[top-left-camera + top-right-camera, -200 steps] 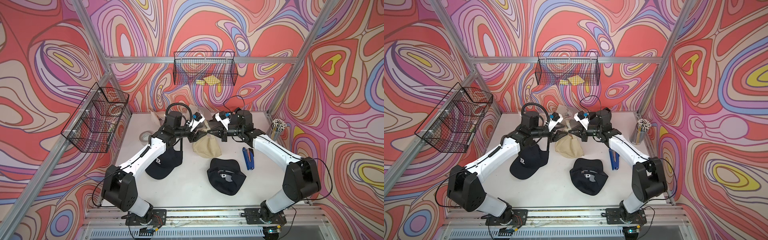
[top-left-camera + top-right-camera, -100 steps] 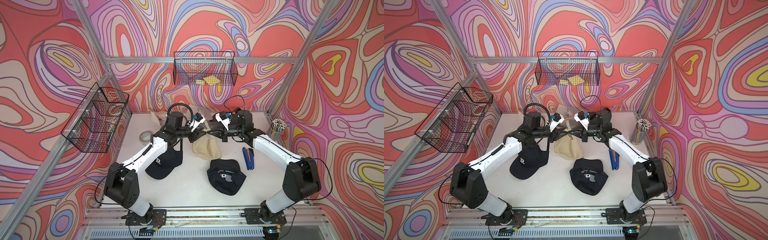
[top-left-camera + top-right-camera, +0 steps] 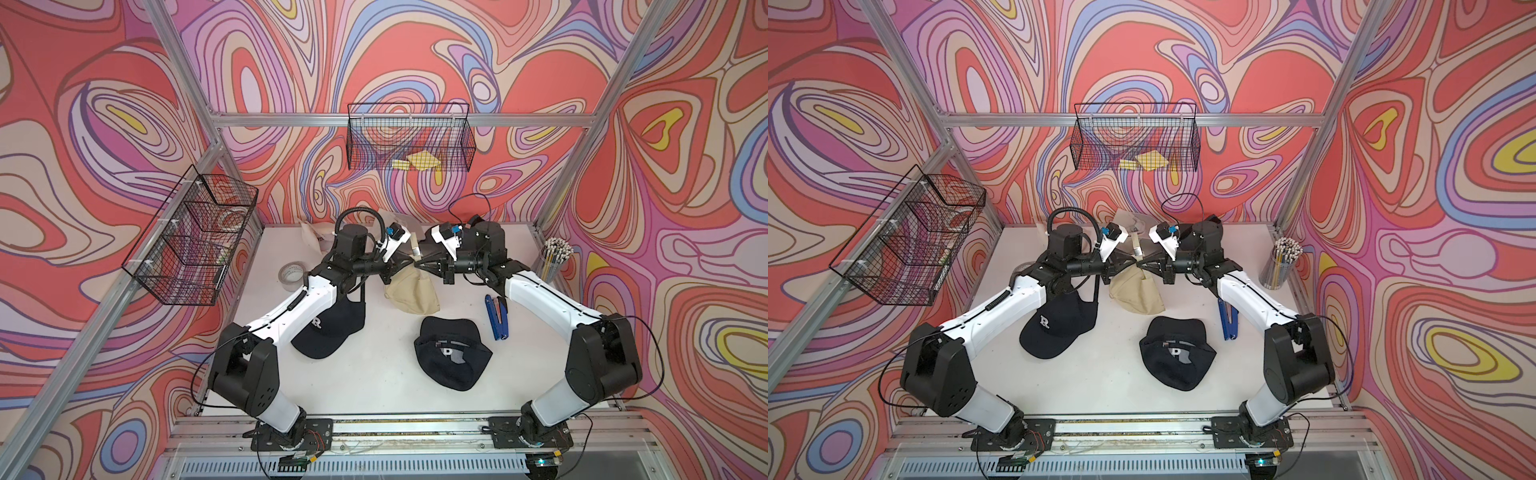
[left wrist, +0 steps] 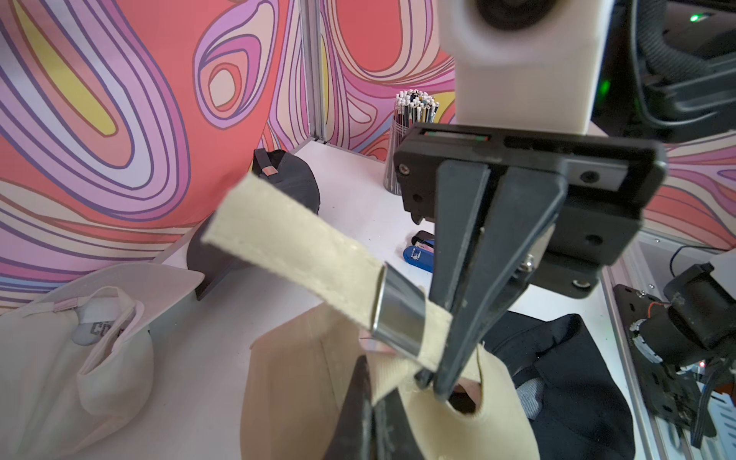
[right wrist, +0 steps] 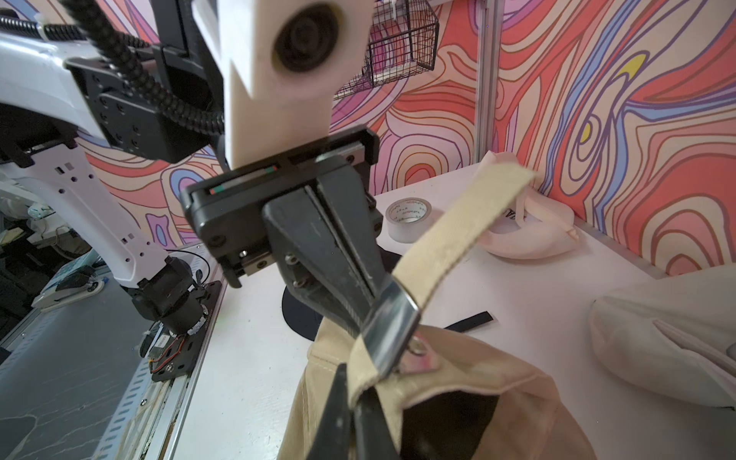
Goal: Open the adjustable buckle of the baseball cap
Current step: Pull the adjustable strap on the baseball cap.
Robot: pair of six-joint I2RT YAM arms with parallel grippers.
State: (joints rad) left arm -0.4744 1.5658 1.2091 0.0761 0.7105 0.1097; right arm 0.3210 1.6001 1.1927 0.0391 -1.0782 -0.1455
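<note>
Holding the cap strap on either side of the buckle

The tan baseball cap (image 3: 413, 291) is found at 12 o'clock from the centre of the counter (image 3: 374, 386), hung between the two arms with its crown downward. Whether the crown rests on the counter cannot be told.

Left fingers (image 5: 306, 247): seen pressed together, tips set at one edge of the metal buckle (image 5: 392, 330). In the left wrist view tan fabric of the strap (image 4: 294, 239) is pinched between them just beside the buckle.

Right fingers (image 4: 462, 259): likewise closed, clamped on the strap on the far side of the buckle from its free tail. The two sets of tips are almost touching in both top views.

Buckle: the plate is seen lying flat on the strap, with the strap threaded through it; it is not yet opened. The free tail stands stiffly out of the buckle, clear of both arms.

Other items noted, by clock position from the counter centre:
- dark cap with white letter (image 3: 328, 328), at 9 o'clock, partly under the left arm
- second dark cap (image 3: 451, 359), at 5 o'clock
- blue stapler (image 3: 496, 318), at 3 o'clock, near the right arm
- tape roll (image 3: 292, 274), at 10 o'clock
- pencil cup (image 3: 555, 259), at 2 o'clock, at the counter's edge
</note>
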